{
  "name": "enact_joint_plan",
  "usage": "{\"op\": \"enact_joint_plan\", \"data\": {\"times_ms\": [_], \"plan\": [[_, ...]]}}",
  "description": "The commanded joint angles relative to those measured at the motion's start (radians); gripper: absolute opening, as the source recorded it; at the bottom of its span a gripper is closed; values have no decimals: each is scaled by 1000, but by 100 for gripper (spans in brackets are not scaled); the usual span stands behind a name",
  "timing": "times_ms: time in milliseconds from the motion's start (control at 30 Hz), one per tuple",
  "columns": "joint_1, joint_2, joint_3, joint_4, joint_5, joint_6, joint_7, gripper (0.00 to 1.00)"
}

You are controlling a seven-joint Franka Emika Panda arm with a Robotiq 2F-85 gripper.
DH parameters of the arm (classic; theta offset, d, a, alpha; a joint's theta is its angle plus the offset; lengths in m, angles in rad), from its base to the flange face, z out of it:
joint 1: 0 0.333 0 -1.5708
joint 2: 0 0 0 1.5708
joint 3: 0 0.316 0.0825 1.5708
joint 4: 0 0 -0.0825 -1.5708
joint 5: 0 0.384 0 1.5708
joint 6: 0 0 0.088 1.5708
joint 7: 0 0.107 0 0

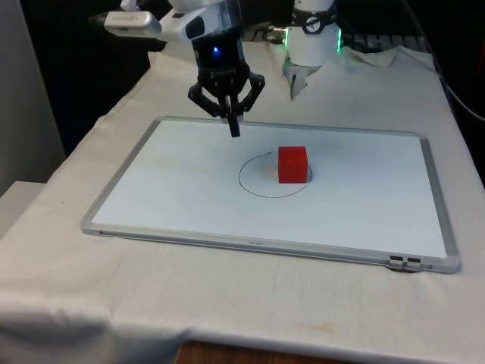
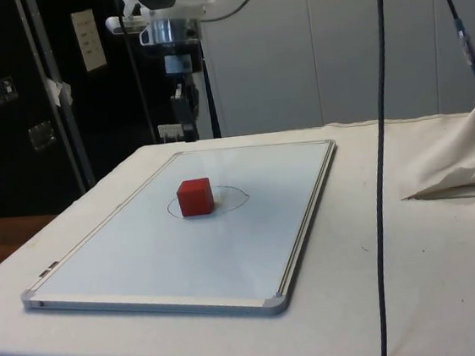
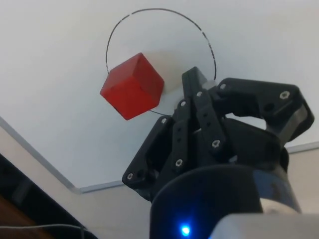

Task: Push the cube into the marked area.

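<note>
White cloth covers the surface (image 1: 61, 250), and a whiteboard (image 1: 182, 197) with a pale metal frame lies flat on it, taking up most of the middle. Going from the front view's left, the board's left part is bare; above its far edge, left of centre, the black gripper (image 1: 234, 130) hangs from the white arm, pointing straight down with its fingers pressed together into one narrow tip, holding nothing. That tip hangs well above the board, clear of the drawn ring and apart from the cube. Further to the front view's right comes the marked area (image 1: 254, 182), a thin dark circle drawn on the board near its middle. The red cube (image 1: 292, 164) stands upright on the board at the right part of that circle, its base partly inside and reaching the line on the right; whether any of it passes beyond the line cannot be told from this angle. In the side view the cube (image 2: 195, 197) sits over the circle's (image 2: 227, 198) left portion, with the gripper (image 2: 182, 116) behind it towards the board's far end. The wrist view looks down past the closed gripper (image 3: 193, 79) at the cube (image 3: 132, 86), which overlaps the ring (image 3: 149, 11) at one edge, one corner lying across the line. Right of the circle the board is bare again up to its frame, and a bunched fold of cloth (image 2: 457, 163) lies on the surface beyond the board.
</note>
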Motion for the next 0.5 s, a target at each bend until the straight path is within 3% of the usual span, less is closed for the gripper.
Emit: {"op": "enact_joint_plan", "data": {"times_ms": [0, 100, 133, 167, 367, 400, 433, 467], "plan": [[10, 4, -6, 1, -12, 18, 18, 0], [12, 7, -5, 3, -22, 37, 34, 0], [5, 2, 3, 1, -13, 29, 23, 0], [13, 10, -5, 5, -28, 51, 45, 0], [18, 15, -8, 12, -44, 82, 77, 0], [9, 10, 3, 7, -29, 76, 57, 0], [18, 14, -8, 14, -49, 83, 85, 0], [18, 12, -8, 16, -55, 84, 94, 0]]}}
